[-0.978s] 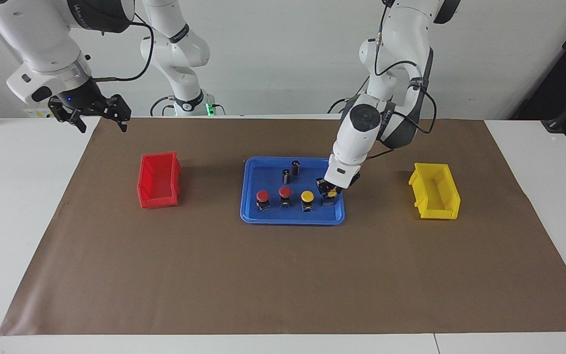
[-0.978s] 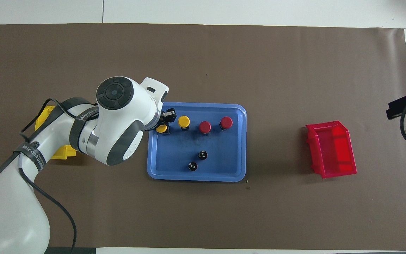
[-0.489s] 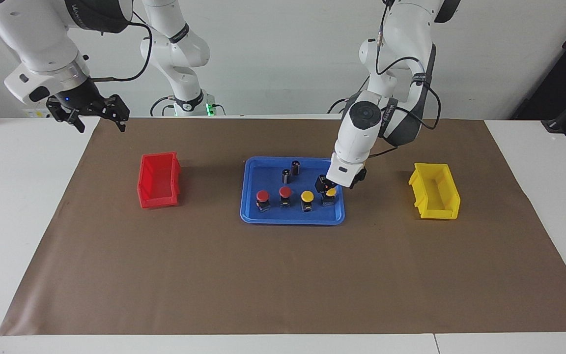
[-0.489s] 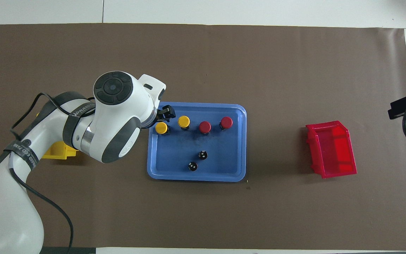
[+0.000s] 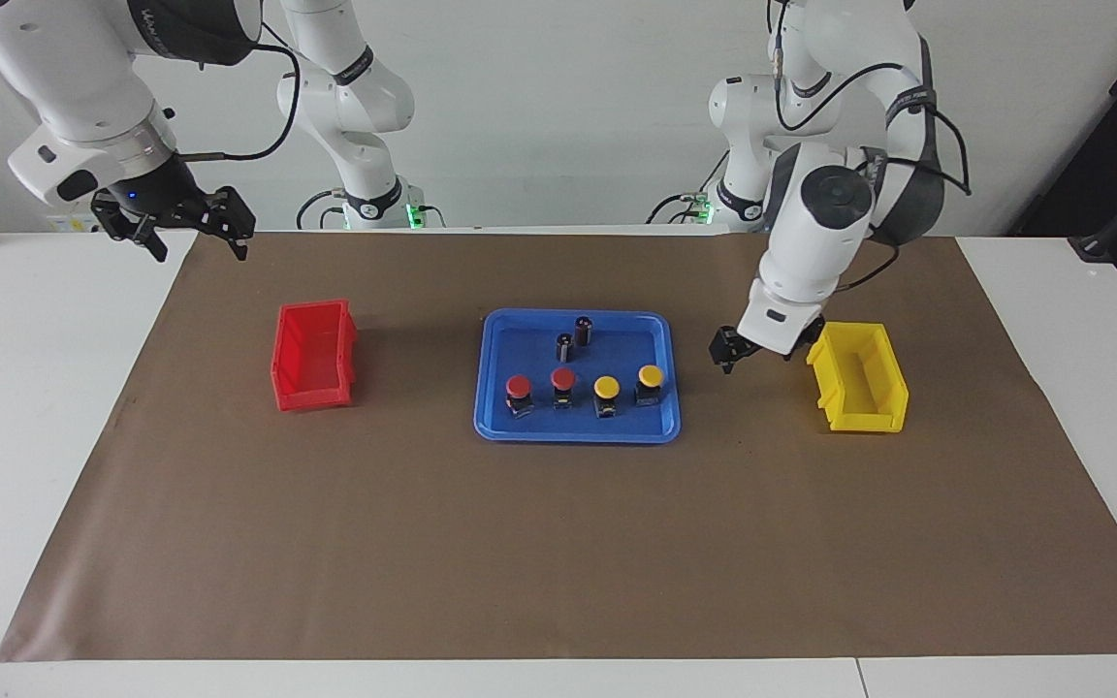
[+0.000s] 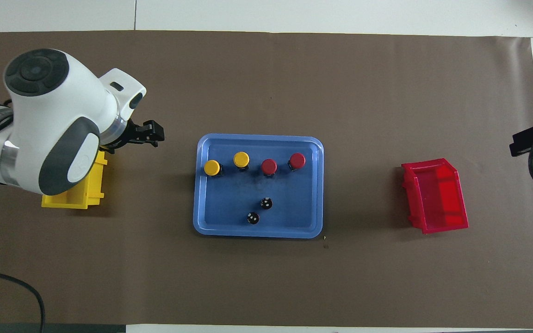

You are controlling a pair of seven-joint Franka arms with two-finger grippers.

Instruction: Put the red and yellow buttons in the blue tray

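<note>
The blue tray (image 5: 523,347) lies in the middle of the brown mat; it also shows in the overhead view (image 6: 229,203). In it stand two red buttons (image 5: 518,389) (image 5: 562,380) and two yellow buttons (image 5: 606,388) (image 5: 651,376) in a row along the tray's edge farther from the robots. The overhead view shows the same yellow (image 6: 212,167) (image 6: 241,159) and red (image 6: 269,166) (image 6: 297,161) buttons. My left gripper (image 5: 735,352) (image 6: 152,135) is open and empty, in the air over the mat between the tray and the yellow bin. My right gripper (image 5: 200,240) waits open over the mat's side edge, beyond the red bin.
Two dark capless cylinders (image 5: 565,345) (image 5: 584,330) stand in the tray, nearer to the robots than the buttons. A yellow bin (image 5: 859,378) sits toward the left arm's end and a red bin (image 5: 314,354) toward the right arm's end.
My left gripper let go of the yellow button at the tray's end, rose and swung away toward the yellow bin. The button stays upright in the tray. The right arm stayed put.
</note>
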